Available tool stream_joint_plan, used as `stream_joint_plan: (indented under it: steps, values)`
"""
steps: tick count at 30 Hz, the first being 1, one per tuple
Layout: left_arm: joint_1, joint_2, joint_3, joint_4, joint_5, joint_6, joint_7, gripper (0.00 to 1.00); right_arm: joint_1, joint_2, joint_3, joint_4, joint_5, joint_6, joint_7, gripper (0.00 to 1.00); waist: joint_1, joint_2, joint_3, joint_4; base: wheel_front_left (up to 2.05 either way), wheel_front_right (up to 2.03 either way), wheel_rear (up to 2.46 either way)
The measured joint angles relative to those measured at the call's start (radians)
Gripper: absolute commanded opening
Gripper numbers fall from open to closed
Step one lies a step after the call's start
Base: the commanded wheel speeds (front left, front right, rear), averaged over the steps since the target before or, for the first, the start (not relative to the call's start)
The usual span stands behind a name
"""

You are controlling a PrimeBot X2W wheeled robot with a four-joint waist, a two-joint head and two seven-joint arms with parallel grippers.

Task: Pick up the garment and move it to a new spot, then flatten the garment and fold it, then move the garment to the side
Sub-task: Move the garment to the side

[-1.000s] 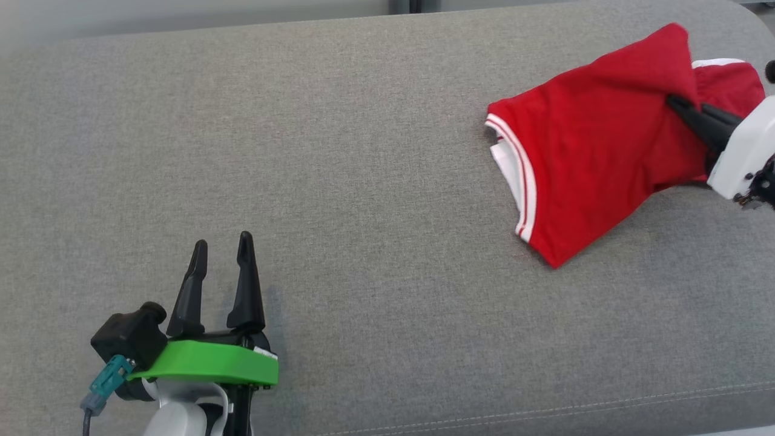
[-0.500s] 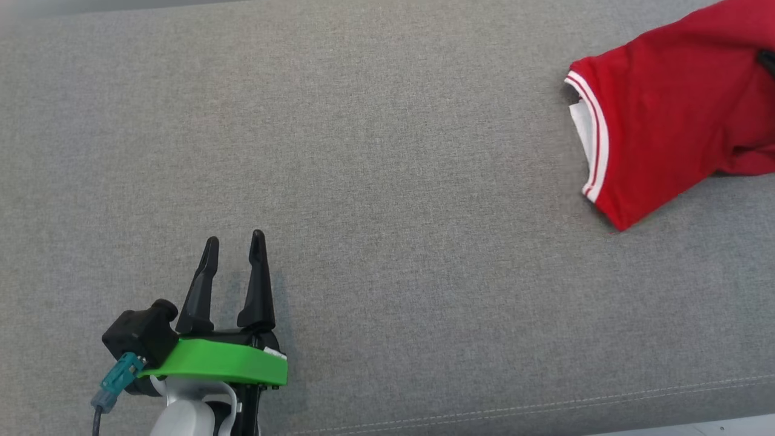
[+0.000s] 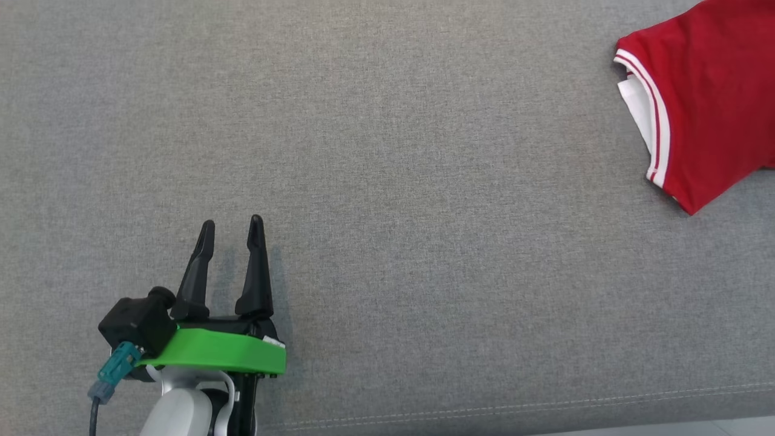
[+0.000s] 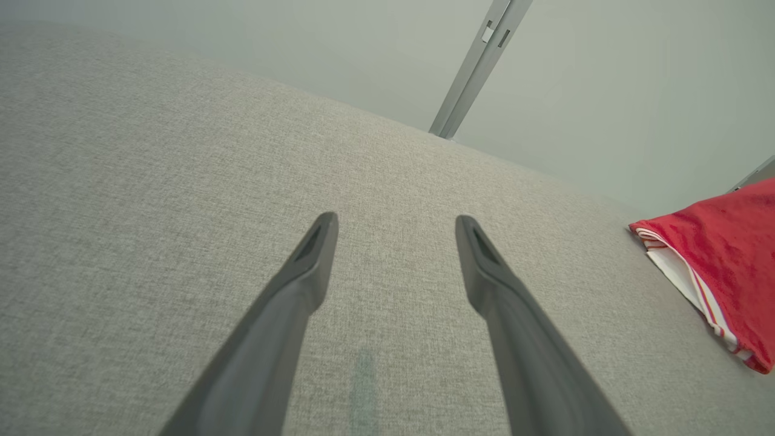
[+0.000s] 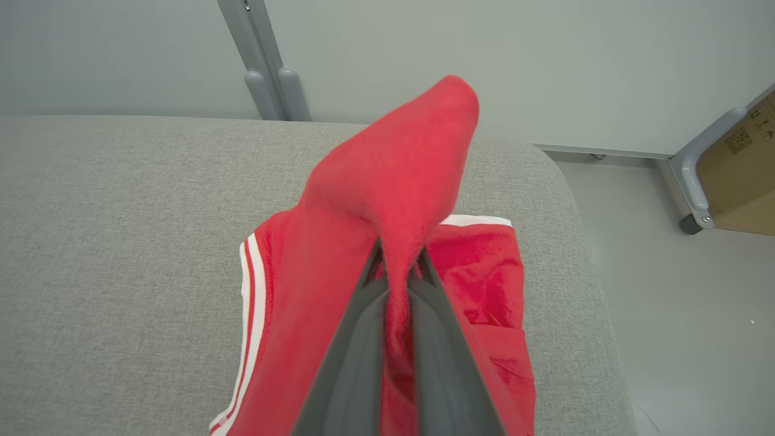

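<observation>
My head camera had swung since a second earlier, pushing the garment point(image 3: 702, 103) into the view's upper right corner. The right gripper point(image 5: 399, 254) was clamped on a raised peak of its soft red knit. The left gripper point(image 3: 232, 221) hung spread over the woven grey cushion point(image 3: 387, 181). I judged that so narrow a pinch could slip, or bunch the white-striped hem near the cushion's rounded end.
</observation>
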Motion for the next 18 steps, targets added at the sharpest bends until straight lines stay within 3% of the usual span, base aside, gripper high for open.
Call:
stream_joint_plan:
  steps: [8, 18]
  values:
    - [-0.014, 0.009, 0.001, -0.017, 0.018, 0.000, 0.010, 1.00, -0.014, -0.030, -0.012, 0.045, -0.014, -0.020, -0.010, 0.00, 0.0000, 0.0000, 0.039, 0.011, 0.00, 0.00, 0.00]
    - [-0.014, 0.028, 0.005, -0.029, 0.039, 0.000, 0.037, 1.00, 0.013, -0.043, -0.014, 0.145, -0.024, -0.079, -0.051, 0.00, 0.0000, 0.0000, 0.073, 0.017, 0.00, 0.00, 0.00]
